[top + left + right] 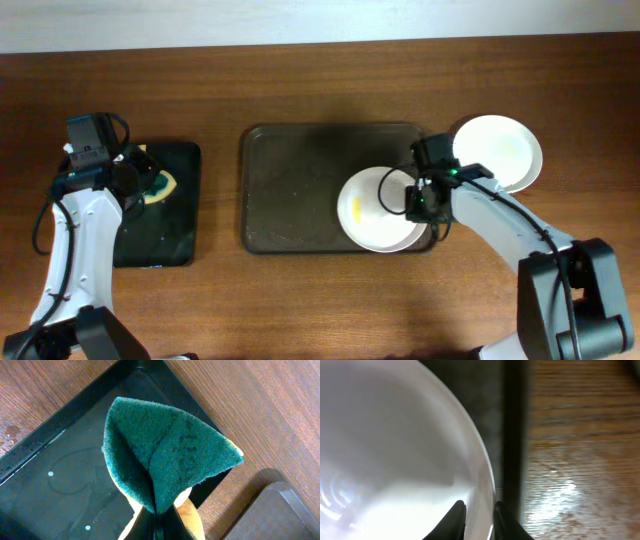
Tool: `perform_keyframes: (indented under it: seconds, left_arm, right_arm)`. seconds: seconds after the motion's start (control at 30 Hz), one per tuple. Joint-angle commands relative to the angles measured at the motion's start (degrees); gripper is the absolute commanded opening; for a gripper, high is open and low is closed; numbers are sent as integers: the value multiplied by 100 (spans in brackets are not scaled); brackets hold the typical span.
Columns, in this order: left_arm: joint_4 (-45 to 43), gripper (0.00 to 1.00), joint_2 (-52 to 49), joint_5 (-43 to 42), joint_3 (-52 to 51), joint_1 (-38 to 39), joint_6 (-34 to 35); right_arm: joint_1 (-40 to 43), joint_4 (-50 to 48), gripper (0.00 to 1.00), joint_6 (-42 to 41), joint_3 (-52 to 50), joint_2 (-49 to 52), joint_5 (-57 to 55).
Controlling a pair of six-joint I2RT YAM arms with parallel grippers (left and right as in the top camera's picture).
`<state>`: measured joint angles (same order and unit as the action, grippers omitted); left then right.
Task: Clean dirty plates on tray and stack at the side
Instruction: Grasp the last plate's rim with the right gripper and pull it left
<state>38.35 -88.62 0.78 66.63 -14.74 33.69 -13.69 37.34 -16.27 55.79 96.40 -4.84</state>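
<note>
Open around the rim of a yellow-smeared round white plate (pixel 372 212) at the right end of the dark rectangular tray (pixel 290 190), the right tool (pixel 420 200) sits nearest; the left tool (pixel 135 180) clamps a green sponge (pixel 165 455) well to its left.

Overhead, the right gripper (pixel 425 198) and right arm (pixel 500 215) hide the right rim of the smeared plate (pixel 365 205) at the tray's (pixel 300 190) right end and the near edge of the second plate (pixel 505 145) just off the tray's far right corner; whether another plate lies under the smeared one cannot be told. Right wrist view: the smeared plate (pixel 385 445) and the tray's rim (pixel 512 435) are blurred, the plate is cut off on three sides, and only the fingertips (pixel 457 515) open around its rim show. Left wrist view: the lower edge cuts off the sponge's (pixel 165 455) base and the left gripper (pixel 159 527) clamping it, and only a corner of the tray (pixel 285 515) shows.
</note>
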Motion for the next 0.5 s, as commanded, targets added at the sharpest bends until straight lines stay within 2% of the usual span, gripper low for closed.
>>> perform_keyframes:
  seconds: [0.0,0.03,0.1,0.23,0.3,0.33,0.37,0.47]
  left_arm:
    - [-15,0,13,-63,-22,7,15]
    - [-13,0,13,-63,-22,7,15]
    - [-13,0,13,-63,-22,7,15]
    - [-11,0,13,-66,-22,7,15]
    - [-15,0,13,-146,-22,9,15]
    - [-15,0,13,-149,-22,9,15]
    - [-15,0,13,-149,-22,9,15]
    - [-13,0,13,-149,-22,11,15]
  right_arm:
    - [-313,-164,22,-4,-20,52,337]
    - [-400,-236,22,0,-17,52,503]
    - [-398,-337,30,-103,-17,52,-205]
    - [28,-525,33,-111,-26,52,-219]
    - [264,-564,32,76,-52,52,354]
    - [321,-575,32,511,-52,52,1117]
    - [297,-568,33,706,-52,52,1414]
    - [236,-636,36,704,-92,59,1279]
